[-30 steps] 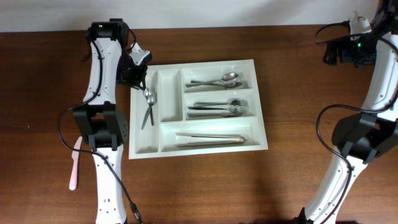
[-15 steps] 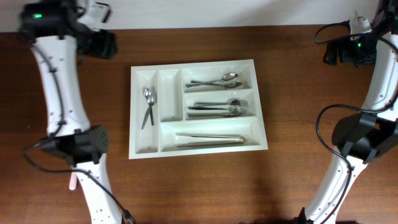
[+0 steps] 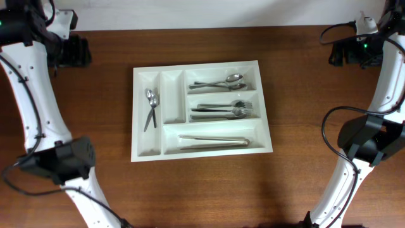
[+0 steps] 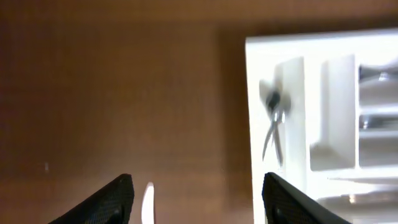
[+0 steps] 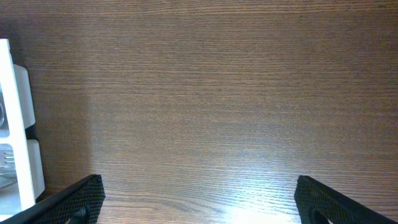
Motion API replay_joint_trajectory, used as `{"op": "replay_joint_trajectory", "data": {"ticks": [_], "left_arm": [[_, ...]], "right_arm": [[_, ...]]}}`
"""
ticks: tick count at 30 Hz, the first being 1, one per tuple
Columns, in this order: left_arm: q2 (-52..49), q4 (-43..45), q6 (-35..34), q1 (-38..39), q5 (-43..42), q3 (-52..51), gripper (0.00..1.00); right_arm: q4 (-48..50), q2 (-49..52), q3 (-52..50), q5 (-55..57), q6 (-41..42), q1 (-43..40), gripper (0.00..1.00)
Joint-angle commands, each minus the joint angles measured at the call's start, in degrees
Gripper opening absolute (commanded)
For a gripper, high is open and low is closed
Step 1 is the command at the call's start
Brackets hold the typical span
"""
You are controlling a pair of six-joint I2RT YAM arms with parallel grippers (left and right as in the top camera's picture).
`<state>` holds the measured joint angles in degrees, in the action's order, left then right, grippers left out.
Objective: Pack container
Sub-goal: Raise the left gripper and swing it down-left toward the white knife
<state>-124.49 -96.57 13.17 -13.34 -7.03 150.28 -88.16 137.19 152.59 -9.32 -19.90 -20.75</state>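
Note:
The container is a white five-compartment tray at the table's middle. Two small spoons lie in its leftmost narrow compartment, spoons in the top long one, forks in the middle one, long metal pieces in the bottom one. My left gripper is open and empty at the back left, well left of the tray. In the left wrist view its jaws are wide apart, with the tray to the right. My right gripper is open and empty at the back right, over bare wood.
A white knife tip lies on the wood left of the tray, between my left jaws in the left wrist view. The tray's right edge shows at the left of the right wrist view. Both arms reach in from the table's front edge.
My left arm has swung from over the tray's leftmost compartment to the far back left. The two small spoons stay in that compartment. The right arm has not moved.

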Motion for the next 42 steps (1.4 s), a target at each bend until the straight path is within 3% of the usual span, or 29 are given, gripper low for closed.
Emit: {"op": "replay_joint_trajectory", "data": {"ticks": [1,12,20,22,25,35,42], "left_arm": [[6.60,-0.13,-0.44,-1.84,2.60,-11.10,0.69],[12.00,1.51,0.63,-12.61,5.40,-43.34,0.70],[12.00,15.96,4.92,-16.06,11.58,-57.77,0.69],[12.00,19.10,8.33,-16.13,11.63,-59.67,0.69],[12.00,22.91,9.62,-16.13,14.03,-61.44,0.82],[12.00,29.09,14.29,-16.11,14.73,-62.07,0.81],[12.00,25.38,15.67,-16.46,14.36,-62.49,0.78]], "right_arm": [[0.15,-0.83,-0.31,0.11,0.09,-0.28,0.99],[0.15,-0.83,-0.31,0.11,0.09,-0.28,0.99],[0.15,-0.83,-0.31,0.11,0.09,-0.28,0.99],[0.15,-0.83,-0.31,0.11,0.09,-0.28,0.99],[0.13,-0.83,-0.31,0.11,0.09,-0.28,0.99],[0.15,-0.83,-0.31,0.11,0.09,-0.28,0.99],[0.15,-0.83,-0.31,0.11,0.09,-0.28,0.99]]}}
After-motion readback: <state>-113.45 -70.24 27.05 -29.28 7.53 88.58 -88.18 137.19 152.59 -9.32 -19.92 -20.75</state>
